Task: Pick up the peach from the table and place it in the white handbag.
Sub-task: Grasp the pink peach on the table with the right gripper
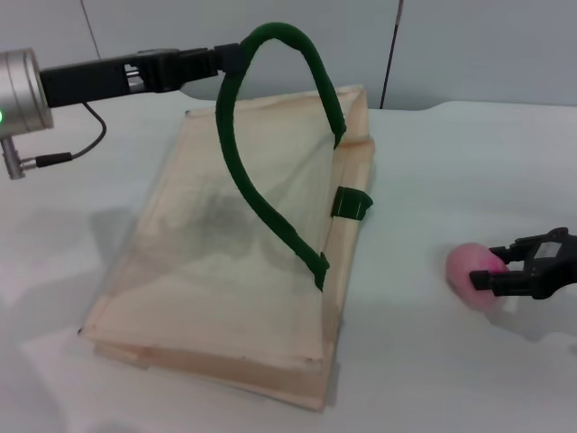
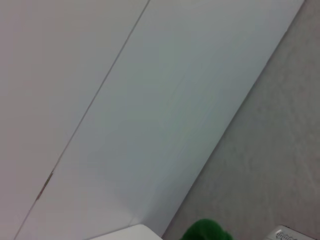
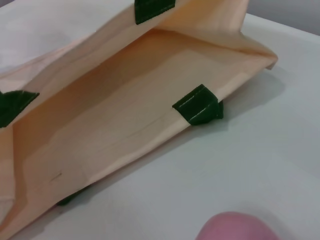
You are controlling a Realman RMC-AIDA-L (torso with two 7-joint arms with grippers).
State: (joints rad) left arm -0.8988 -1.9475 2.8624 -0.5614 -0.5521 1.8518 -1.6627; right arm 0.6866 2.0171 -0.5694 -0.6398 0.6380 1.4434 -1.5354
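Observation:
The peach (image 1: 471, 273) is a small pink ball on the white table (image 1: 424, 361), to the right of the bag. Its top shows at the edge of the right wrist view (image 3: 235, 227). My right gripper (image 1: 494, 268) is at the peach's right side, low over the table. The white handbag (image 1: 216, 262) lies flat with its mouth facing right, and the right wrist view looks into its open inside (image 3: 115, 105). My left gripper (image 1: 224, 59) is shut on the upper green handle (image 1: 270, 135) and holds it up, which lifts the bag's top side open.
A wall with panel seams (image 1: 397, 45) rises behind the table's far edge. A black cable (image 1: 81, 144) hangs from the left arm at the far left. The bag's lower handle tab (image 1: 352, 203) sticks out at the mouth.

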